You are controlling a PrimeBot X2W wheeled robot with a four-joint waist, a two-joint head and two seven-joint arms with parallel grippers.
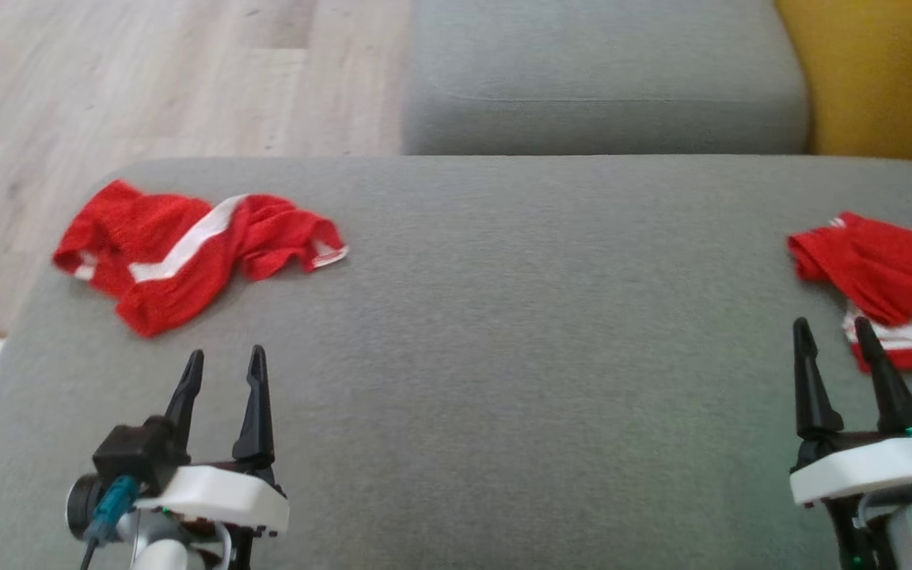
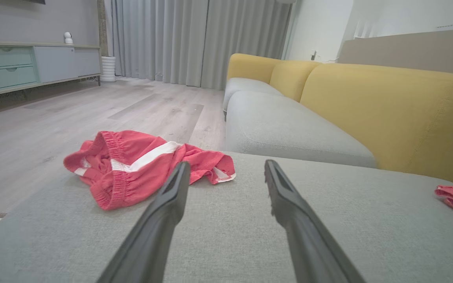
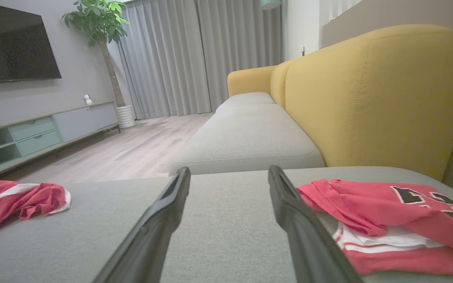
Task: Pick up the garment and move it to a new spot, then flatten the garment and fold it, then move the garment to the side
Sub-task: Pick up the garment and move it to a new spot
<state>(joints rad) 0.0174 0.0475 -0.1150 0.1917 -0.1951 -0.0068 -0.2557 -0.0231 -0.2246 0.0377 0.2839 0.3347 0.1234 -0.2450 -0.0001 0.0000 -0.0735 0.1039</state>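
Showing TV (image 3: 14,47) in R wrist view; shorts (image 2: 126,182) waistband in L.

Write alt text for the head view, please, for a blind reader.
A crumpled pair of red shorts with a white stripe lies at the far left of a grey sofa cushion, and a red jersey lies at its right edge. The left gripper and right gripper sit at the bottom corners, jaws open and empty.

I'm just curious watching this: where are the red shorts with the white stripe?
In the head view, the red shorts lie crumpled at the far left of the grey cushion, just beyond the open left pincer.
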